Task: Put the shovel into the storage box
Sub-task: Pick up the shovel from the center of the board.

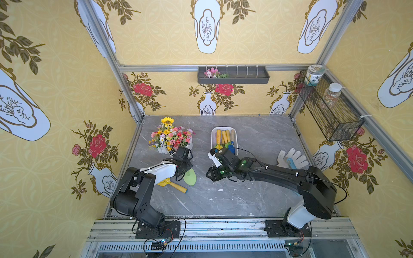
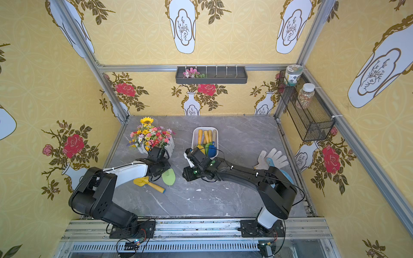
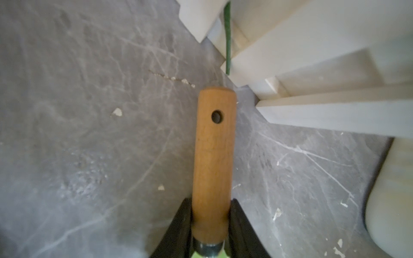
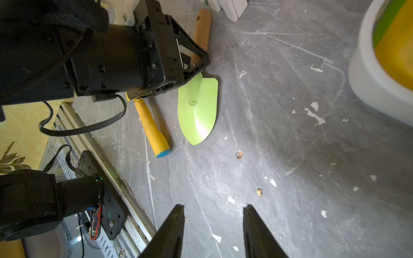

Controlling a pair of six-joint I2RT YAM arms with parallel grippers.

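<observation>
A shovel with a light green blade (image 1: 190, 177) (image 4: 197, 111) and a wooden handle (image 3: 212, 156) lies low over the grey table, left of centre. My left gripper (image 3: 211, 205) (image 1: 182, 165) is shut on the handle close to the metal collar, both jaws tight against the wood. The handle's free end points at the flower planter. The white storage box (image 1: 212, 138) (image 2: 193, 139) stands behind the table's middle and holds several tools. My right gripper (image 4: 213, 208) (image 1: 210, 175) hovers open and empty in front of the box, facing the shovel.
A yellow shovel (image 1: 173, 185) with a blue-capped handle lies just beside the green blade. A white planter of flowers (image 1: 169, 138) stands behind the left gripper. A white glove (image 1: 291, 157) lies at the right. A dark tray (image 1: 233, 77) and mesh basket (image 1: 330, 107) hang on the walls.
</observation>
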